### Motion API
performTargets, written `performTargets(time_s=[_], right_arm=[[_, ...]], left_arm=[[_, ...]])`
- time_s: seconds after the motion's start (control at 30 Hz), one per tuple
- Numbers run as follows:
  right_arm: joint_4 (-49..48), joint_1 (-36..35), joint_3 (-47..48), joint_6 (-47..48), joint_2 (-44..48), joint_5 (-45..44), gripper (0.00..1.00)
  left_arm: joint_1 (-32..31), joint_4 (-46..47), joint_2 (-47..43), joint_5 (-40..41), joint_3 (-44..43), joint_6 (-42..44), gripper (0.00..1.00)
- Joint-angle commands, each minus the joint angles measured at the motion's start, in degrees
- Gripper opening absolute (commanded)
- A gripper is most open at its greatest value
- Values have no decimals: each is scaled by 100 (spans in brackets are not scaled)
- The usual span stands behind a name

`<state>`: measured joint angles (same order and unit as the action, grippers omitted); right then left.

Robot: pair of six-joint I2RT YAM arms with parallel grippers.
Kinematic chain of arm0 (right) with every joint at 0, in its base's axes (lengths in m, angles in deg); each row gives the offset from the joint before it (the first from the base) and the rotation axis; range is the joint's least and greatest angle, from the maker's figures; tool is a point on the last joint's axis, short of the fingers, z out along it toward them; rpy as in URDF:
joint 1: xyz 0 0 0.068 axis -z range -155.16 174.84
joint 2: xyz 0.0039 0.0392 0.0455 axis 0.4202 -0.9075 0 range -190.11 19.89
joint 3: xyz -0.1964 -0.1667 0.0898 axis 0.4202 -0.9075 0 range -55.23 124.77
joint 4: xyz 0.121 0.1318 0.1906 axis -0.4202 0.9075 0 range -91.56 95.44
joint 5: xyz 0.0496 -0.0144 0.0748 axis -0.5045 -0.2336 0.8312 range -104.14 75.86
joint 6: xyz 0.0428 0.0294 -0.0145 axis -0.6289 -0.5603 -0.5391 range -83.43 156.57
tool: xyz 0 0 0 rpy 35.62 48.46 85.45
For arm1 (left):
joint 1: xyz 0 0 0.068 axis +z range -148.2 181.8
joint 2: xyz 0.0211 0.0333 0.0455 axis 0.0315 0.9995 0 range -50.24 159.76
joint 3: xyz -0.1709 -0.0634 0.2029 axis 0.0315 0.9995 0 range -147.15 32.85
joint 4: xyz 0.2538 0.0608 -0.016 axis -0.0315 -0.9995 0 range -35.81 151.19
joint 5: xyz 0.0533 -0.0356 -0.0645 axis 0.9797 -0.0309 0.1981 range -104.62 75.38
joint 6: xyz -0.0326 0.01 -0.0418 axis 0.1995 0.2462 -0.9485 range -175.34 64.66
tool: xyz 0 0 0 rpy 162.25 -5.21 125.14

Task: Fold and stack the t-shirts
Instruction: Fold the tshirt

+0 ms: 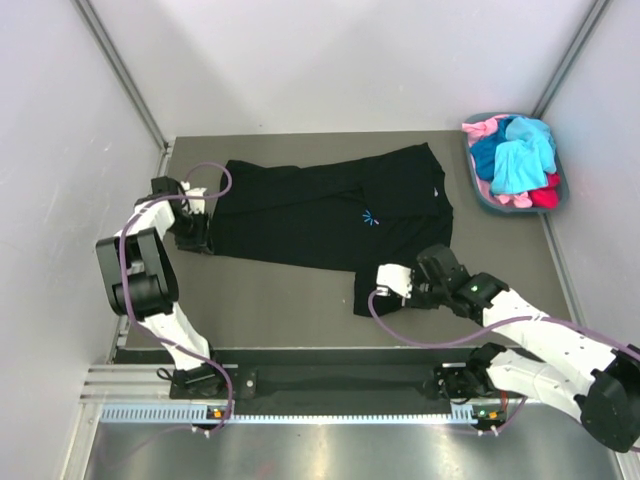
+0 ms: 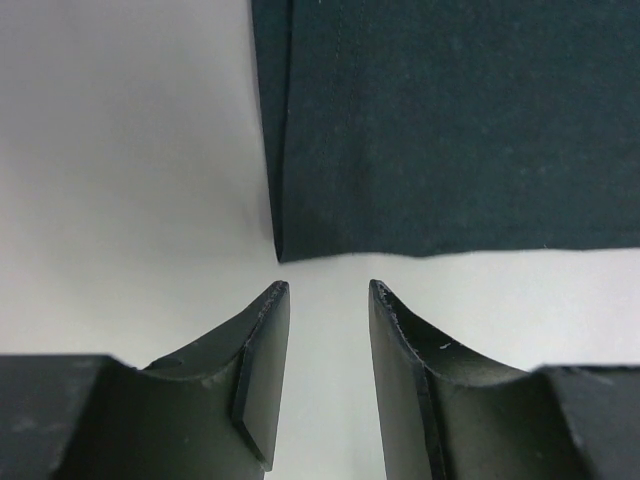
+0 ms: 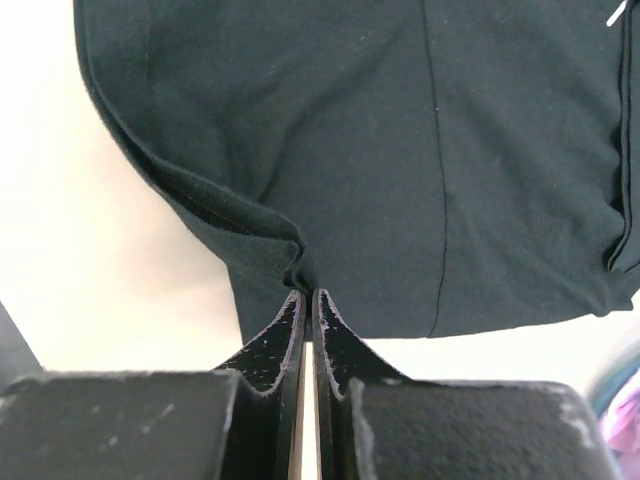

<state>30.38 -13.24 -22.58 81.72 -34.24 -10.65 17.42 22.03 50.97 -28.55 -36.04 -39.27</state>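
Near the left edge of the tabletop (image 1: 280, 310), my left gripper (image 2: 328, 290) points at the black t-shirt (image 1: 330, 215). Its fingers stand about half apart with nothing between them. The shirt's hemmed corner lies just beyond the tips and does not touch them.

The black t-shirt is spread across the middle of the tabletop, its light-blue starburst logo (image 1: 371, 218) facing up. One flap reaches toward the near edge.

At that flap my right gripper (image 3: 308, 293) is closed tight on the shirt's edge. The cloth puckers into a small raised fold right at my fingertips.

At the far right corner sits the grey-blue basket (image 1: 478, 190). It holds a loose heap: a turquoise t-shirt (image 1: 522, 160), a blue t-shirt (image 1: 488, 155), a pink t-shirt (image 1: 484, 128) and a red t-shirt (image 1: 545, 194).
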Motion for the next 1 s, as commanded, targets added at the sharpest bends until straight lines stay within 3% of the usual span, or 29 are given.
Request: performTargets(time_s=[0.0, 0.33, 0.4, 0.43, 0.5, 0.77, 0.97], right_arm=[[-320, 56, 41, -181, 34, -41, 0], [-320, 398, 14, -234, 148, 12, 0], [-338, 451, 23, -234, 183, 20, 0], [-329, 538, 23, -252, 192, 21, 0], [-347, 626, 66, -278, 236, 12, 0], [-364, 1382, 417, -340, 649, -120, 0], [-426, 2120, 1401, -226, 536, -50, 0]], left_arm=[[38, 39, 206, -145, -292, -87, 42], [38, 251, 733, -250, -477, -175, 39], [47, 260, 769, -276, -494, -158, 31], [47, 242, 804, -277, -503, -131, 16], [56, 198, 795, -277, -512, -114, 0], [82, 22, 190, -119, -512, 97, 0], [73, -250, -224, -118, -696, 361, 0]])
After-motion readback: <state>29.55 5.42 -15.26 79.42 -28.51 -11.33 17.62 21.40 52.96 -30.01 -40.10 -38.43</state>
